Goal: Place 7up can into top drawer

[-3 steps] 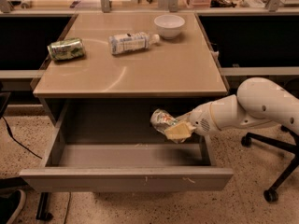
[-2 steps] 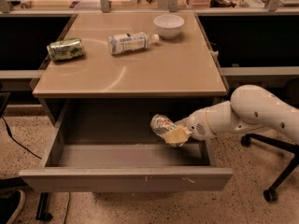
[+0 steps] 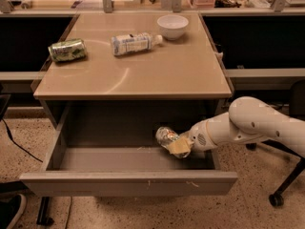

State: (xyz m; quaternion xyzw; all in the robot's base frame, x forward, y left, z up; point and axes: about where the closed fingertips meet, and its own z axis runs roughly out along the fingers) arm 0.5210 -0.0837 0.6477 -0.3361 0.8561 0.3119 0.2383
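Observation:
The top drawer (image 3: 128,182) is pulled open below the tan tabletop. My gripper (image 3: 177,146) reaches in from the right on the white arm and is shut on the 7up can (image 3: 166,136), a small silvery can tilted on its side. The can hangs low inside the drawer, over its right part, close to the drawer floor. I cannot tell whether it touches the floor.
On the tabletop (image 3: 143,75) lie a green and silvery can (image 3: 67,50) at the left, a white-labelled plastic bottle (image 3: 134,43) in the middle and a white bowl (image 3: 172,26) at the back. An office chair base (image 3: 281,190) stands at the right.
My arm has moved a little left and down, carrying the can lower into the drawer. Nothing on the tabletop has moved.

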